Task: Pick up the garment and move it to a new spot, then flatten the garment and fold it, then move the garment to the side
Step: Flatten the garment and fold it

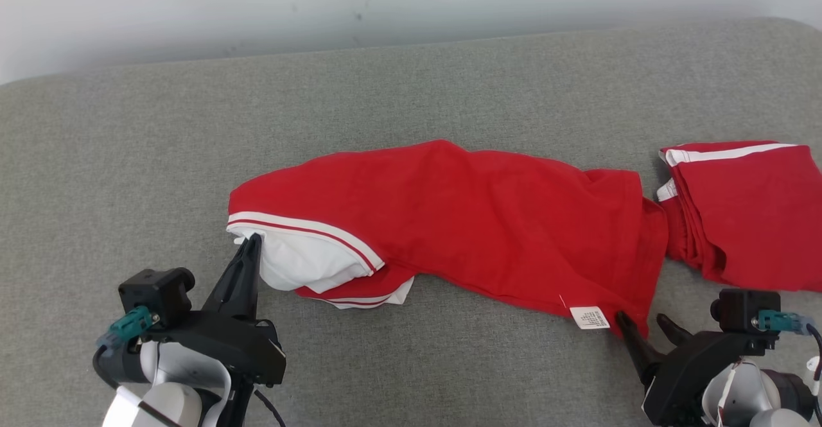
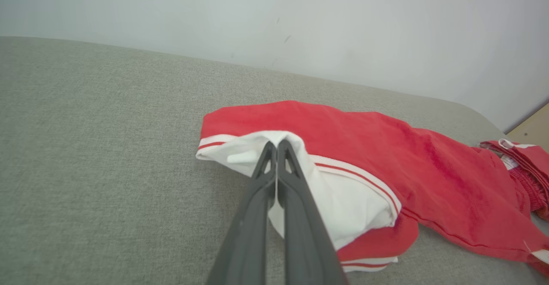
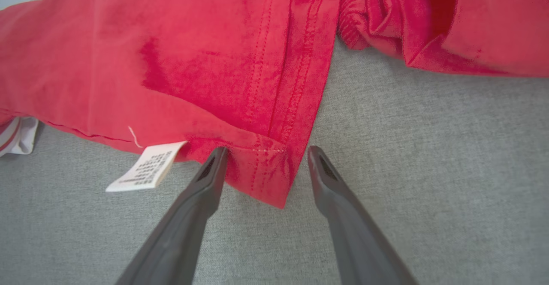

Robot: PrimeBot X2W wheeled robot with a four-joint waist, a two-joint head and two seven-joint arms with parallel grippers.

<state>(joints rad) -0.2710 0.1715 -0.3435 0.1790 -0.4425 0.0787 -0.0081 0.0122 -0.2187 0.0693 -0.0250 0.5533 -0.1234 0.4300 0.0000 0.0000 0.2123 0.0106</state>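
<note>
The garment is red with white striped trim and lies stretched across the grey cushion. A bunched part sits at its left end. My left gripper is shut on the white lining at the garment's left end; in the left wrist view the left gripper pinches the white fabric. My right gripper is open, its fingers either side of the garment's near right corner. In the right wrist view the right gripper straddles that red hem corner, beside a white care label.
A pale wall runs behind the cushion's far edge. A wooden surface shows past the cushion's corner in the left wrist view. Bare grey fabric lies in front of and behind the garment.
</note>
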